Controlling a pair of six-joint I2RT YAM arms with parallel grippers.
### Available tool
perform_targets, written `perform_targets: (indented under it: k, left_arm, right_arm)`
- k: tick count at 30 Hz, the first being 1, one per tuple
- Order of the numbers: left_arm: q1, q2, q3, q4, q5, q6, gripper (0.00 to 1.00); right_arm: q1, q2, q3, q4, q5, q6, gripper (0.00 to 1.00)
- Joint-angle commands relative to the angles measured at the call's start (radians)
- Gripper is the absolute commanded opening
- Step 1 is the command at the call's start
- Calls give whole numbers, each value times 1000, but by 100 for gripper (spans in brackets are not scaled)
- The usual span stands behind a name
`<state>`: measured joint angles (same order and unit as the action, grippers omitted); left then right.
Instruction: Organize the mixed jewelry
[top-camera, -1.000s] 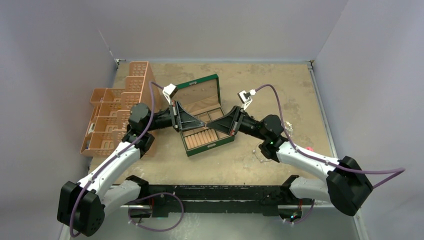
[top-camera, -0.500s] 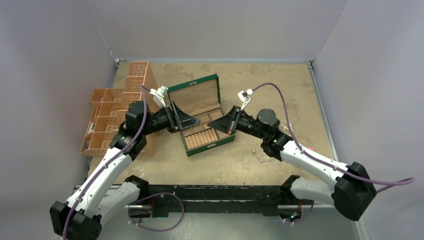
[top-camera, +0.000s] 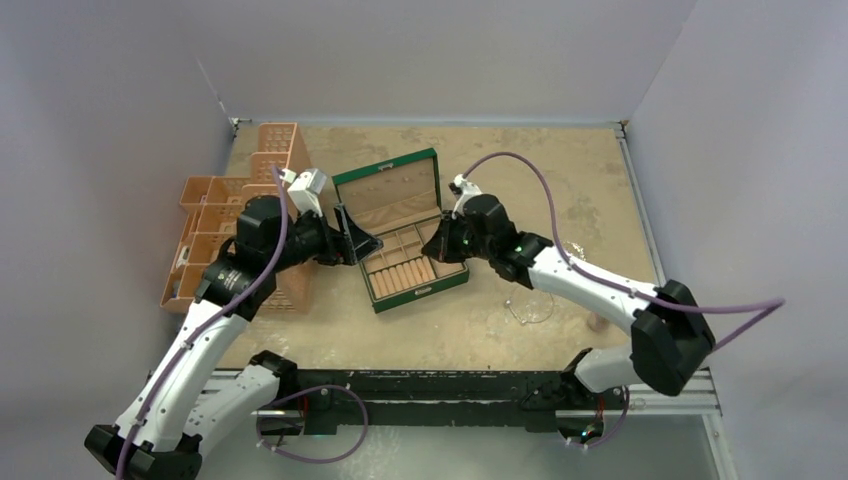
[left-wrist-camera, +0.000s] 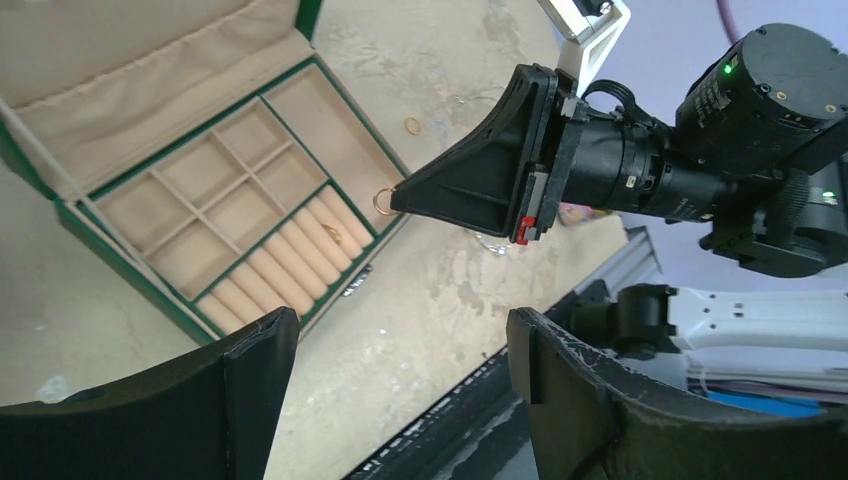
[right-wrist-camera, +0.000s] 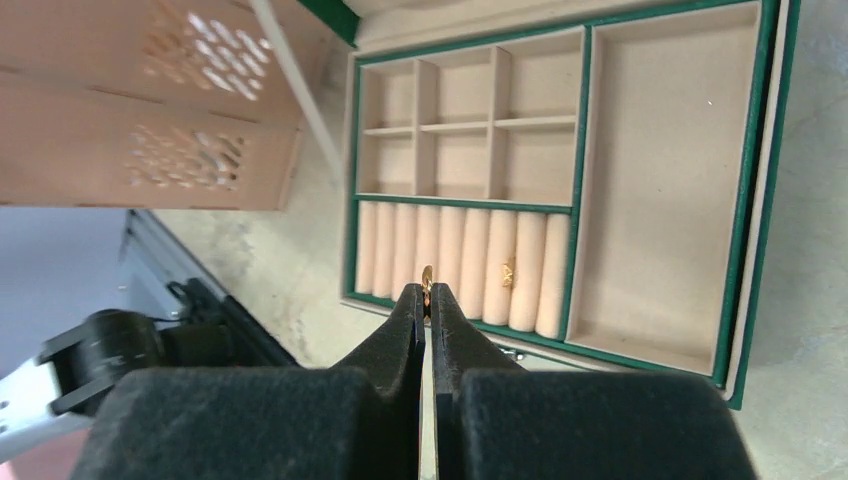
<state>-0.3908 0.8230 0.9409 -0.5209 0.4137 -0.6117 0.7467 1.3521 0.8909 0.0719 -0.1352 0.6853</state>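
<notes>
The right arm (top-camera: 590, 285) stretches low across the bench middle, its right gripper (right-wrist-camera: 427, 292) pinched on a thin gold ring (right-wrist-camera: 427, 274) above the padded tan rolls (right-wrist-camera: 470, 265) of the green box (top-camera: 390, 200), while the left gripper (left-wrist-camera: 395, 325) gapes wide beside it.

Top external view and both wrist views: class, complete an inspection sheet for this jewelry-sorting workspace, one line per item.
Surface: tan table, mottled.
Job's things: gold ring pinched over the box; second gold ring seated in the ring rolls; third gold ring and wire hoop loose on the table.
Job's container: open green jewelry box.
Clutter: peach organizer trays; pink cylinder.
Grippers: left gripper open, empty; right gripper shut on the gold ring.
Cables: purple cables loop above both arms.
Surroundings: grey walls; metal frame rails; black front beam.
</notes>
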Motion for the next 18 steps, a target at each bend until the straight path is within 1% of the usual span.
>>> perform_targets:
  k: [1, 4, 11, 15, 18]
  left_arm:
    - [4, 22, 40, -20, -93, 110, 77]
    - [4, 41, 36, 12, -120, 131, 77]
    - [4, 63, 10, 82, -178, 170, 74]
    - [4, 42, -29, 114, -176, 184, 74]
    - [4, 37, -38, 108, -184, 187, 74]
  right_arm:
    - [49, 87, 147, -169, 102, -89, 0]
    - [83, 158, 225, -252, 132, -116, 0]
    - [117, 294, 335, -338, 132, -124, 0]
    - [129, 329, 369, -389, 187, -134, 0]
    - [131, 343, 393, -423, 208, -141, 0]
